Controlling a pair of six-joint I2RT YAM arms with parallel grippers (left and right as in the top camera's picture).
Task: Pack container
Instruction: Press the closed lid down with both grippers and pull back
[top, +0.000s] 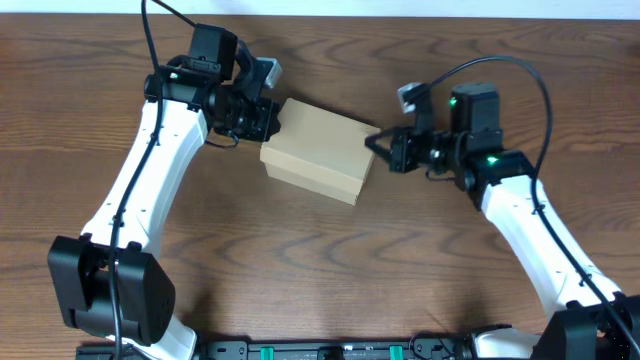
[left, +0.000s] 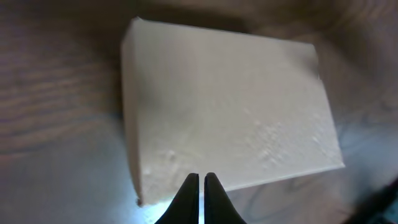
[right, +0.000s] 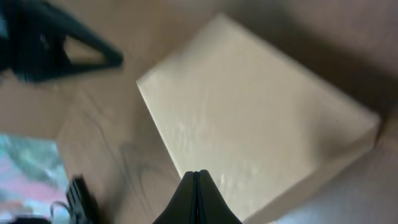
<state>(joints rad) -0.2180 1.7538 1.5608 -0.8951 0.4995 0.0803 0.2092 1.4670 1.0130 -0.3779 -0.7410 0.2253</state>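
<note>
The container (top: 318, 150) lies lid closed and turned at an angle on the desk (top: 300, 260), toward the middle of its far edge. The left gripper (left: 200, 178) is at the box's left end, jaws closed on nothing. The right gripper (right: 198, 175) is at the opposite end, also closed and empty. Either tip may be touching the cardboard; the blurred wrist views leave that unclear.

overhead: even, sharp | wrist views: blurred, dim corners | container (left: 230, 106): washed-out glare
</note>
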